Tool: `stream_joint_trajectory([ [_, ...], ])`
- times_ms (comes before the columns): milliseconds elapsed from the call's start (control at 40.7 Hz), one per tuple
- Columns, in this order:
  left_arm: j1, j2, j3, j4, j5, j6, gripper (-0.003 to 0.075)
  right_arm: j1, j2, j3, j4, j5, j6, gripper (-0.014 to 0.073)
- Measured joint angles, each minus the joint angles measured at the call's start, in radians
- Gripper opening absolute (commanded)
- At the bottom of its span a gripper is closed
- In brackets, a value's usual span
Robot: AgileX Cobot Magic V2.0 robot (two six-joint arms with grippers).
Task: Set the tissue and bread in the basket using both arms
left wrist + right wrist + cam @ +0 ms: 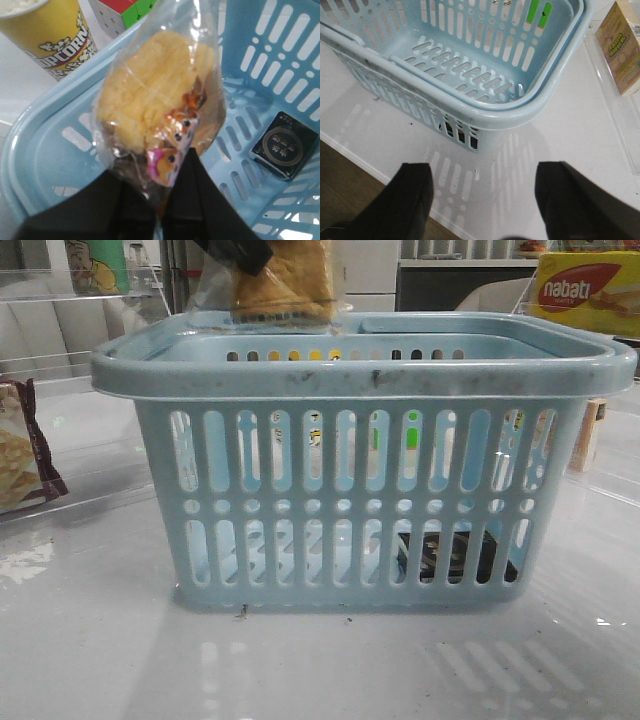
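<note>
1. The bread (155,105) is hanging in its clear bag from my left gripper (157,200), whose fingers are pinching the bag's end, directly above the basket (30,150) interior.
2. The tissue (284,145) is lying on the basket floor, off to one side below the bread: that half is done.
3. My right gripper (482,200) is hovering outside the basket's rim, fingers spread wide, gripping nothing.
4. Remaining, in my judgement: releasing the bread.

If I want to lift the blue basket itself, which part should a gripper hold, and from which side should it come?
Grip the thick rounded rim of the basket, coming down from above with one finger inside and one outside the wall. The rim stands proud like a handle bar, and the right gripper is open and empty beside one corner; the slotted walls below look thinner and less suited to gripping.
</note>
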Motion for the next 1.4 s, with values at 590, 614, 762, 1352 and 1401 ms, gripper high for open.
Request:
stream_joint_trajectory([
  [590,-0.002,-0.138,0.017,-0.064,0.079,0.000,0.0488,0.000,0.000,0.000,0.000,0.000,0.000,0.0537],
  [614,-0.002,-0.166,0.022,-0.067,0.090,0.000,0.0488,0.000,0.000,0.000,0.000,0.000,0.000,0.0537],
  [762,-0.002,-0.338,0.107,-0.084,0.133,0.000,0.0488,0.000,0.000,0.000,0.000,0.000,0.000,0.0537],
  [1352,-0.002,-0.903,0.590,-0.016,0.191,-0.109,0.0488,0.000,0.000,0.000,0.000,0.000,0.000,0.0537],
  [1401,-0.002,-0.910,0.608,0.021,0.191,-0.153,0.0488,0.000,0.000,0.000,0.000,0.000,0.000,0.0537],
])
